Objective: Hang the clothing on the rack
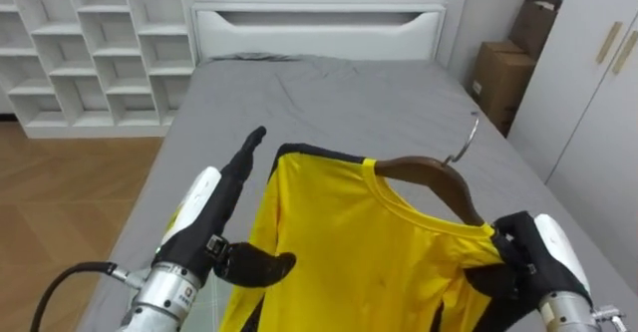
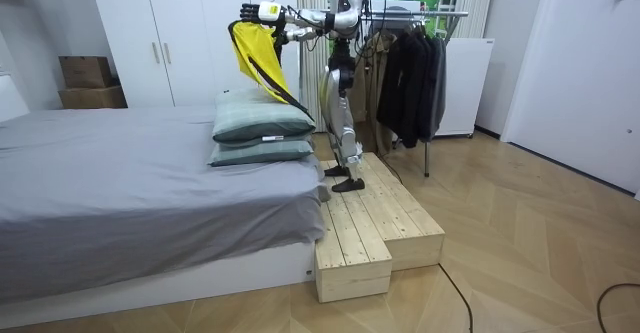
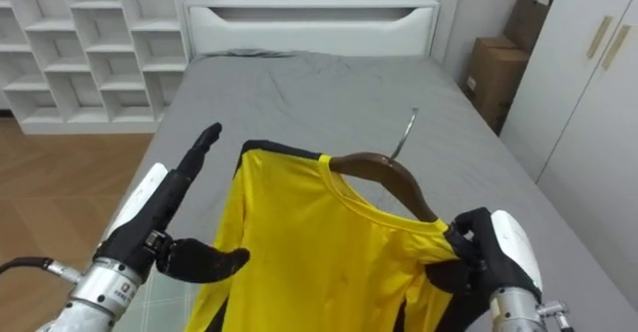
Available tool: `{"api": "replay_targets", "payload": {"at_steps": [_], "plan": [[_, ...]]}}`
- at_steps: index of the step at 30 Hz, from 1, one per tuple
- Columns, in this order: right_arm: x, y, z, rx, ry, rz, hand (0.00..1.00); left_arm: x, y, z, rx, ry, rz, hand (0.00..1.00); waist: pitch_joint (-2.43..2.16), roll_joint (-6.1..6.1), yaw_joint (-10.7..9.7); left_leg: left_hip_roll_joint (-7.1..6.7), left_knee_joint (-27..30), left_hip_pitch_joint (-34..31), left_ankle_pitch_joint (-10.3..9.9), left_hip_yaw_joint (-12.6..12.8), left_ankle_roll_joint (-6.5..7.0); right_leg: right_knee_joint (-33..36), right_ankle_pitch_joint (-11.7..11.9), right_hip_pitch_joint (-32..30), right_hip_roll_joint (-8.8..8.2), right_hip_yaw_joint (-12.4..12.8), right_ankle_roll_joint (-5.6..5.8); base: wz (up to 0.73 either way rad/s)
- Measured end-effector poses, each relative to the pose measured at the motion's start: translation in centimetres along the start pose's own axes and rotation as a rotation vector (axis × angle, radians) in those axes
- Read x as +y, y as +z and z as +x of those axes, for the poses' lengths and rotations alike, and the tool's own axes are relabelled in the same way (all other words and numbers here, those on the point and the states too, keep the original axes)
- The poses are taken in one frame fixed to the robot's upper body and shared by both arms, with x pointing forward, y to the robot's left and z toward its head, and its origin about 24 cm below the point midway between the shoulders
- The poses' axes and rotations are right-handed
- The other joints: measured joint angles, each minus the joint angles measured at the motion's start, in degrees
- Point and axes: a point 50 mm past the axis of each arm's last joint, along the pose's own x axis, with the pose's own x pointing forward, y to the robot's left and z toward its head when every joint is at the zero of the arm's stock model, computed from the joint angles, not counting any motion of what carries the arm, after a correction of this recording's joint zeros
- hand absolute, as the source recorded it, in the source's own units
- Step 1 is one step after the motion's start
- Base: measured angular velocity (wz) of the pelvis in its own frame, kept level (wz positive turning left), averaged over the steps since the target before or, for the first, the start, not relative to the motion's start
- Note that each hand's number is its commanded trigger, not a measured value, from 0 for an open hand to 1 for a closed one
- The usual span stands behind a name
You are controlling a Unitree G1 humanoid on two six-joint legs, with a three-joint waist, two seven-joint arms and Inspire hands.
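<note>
Both arms raised forward. We see the left hand [image 1: 221, 210] flat, fingers straight, thumb spread; the right hand [image 1: 530, 257] curls its fingers round the yellow shirt [image 1: 349, 242].

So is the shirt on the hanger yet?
On. The hanger runs inside the shirt at the collar, its hook sticking out above. The right hand grips the shirt's shoulder; the left hand is open beside it.

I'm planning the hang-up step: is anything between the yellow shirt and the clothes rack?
Only the robot's own body: it faces the bed, yellow shirt held out, and the clothes rack stands behind it. Nothing else visible intervenes.
</note>
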Motion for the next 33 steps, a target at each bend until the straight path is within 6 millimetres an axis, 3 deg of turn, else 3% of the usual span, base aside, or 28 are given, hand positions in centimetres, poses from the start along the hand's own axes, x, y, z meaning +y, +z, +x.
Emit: {"api": "replay_targets", "payload": {"at_steps": [3,14,24,27,33], "plan": [[-0.4,-0.6,-0.3,0.018,-0.016,-0.010,1.00,0.2,-1.0,-0.4,0.043,0.008,-0.001,0.00,-0.10,-0.19,-0.82,0.01,0.37,0.08,0.00,0.30,0.00,0.95,0.00,-0.25,-0.18,0.02,0.00,-0.02],[-2.0,-2.1,-1.0,0.061,-0.094,-0.052,1.00,1.5,-5.1,-1.9,0.223,0.103,-0.007,0.00,-0.31,-0.45,-0.74,0.01,0.26,0.16,0.01,1.92,0.01,1.69,-0.02,-1.23,-0.22,1.60,0.04,-0.07],[-2.9,-3.8,-2.9,0.115,-0.112,-0.122,1.00,0.8,-12.4,-7.5,0.599,0.203,-0.103,0.00,-0.59,-0.74,0.22,0.18,-0.27,1.29,0.00,3.36,0.01,1.75,-0.01,-0.90,0.14,2.84,0.03,-0.06],[-3.0,-4.1,-3.2,0.127,-0.111,-0.143,1.00,0.6,-13.2,-8.9,0.653,0.228,-0.144,0.00,-0.59,-1.35,0.67,0.33,-0.88,1.00,-0.21,3.59,0.20,1.94,-0.01,-1.65,0.41,3.38,0.03,-0.10],[-3.3,-3.9,-3.1,0.115,-0.121,-0.177,1.00,0.4,-13.2,-9.0,0.658,0.231,-0.156,0.00,-0.31,-2.03,0.89,0.34,-0.73,0.79,-0.23,4.19,0.23,2.37,0.07,-2.09,0.59,4.47,-0.01,-0.06]]}}
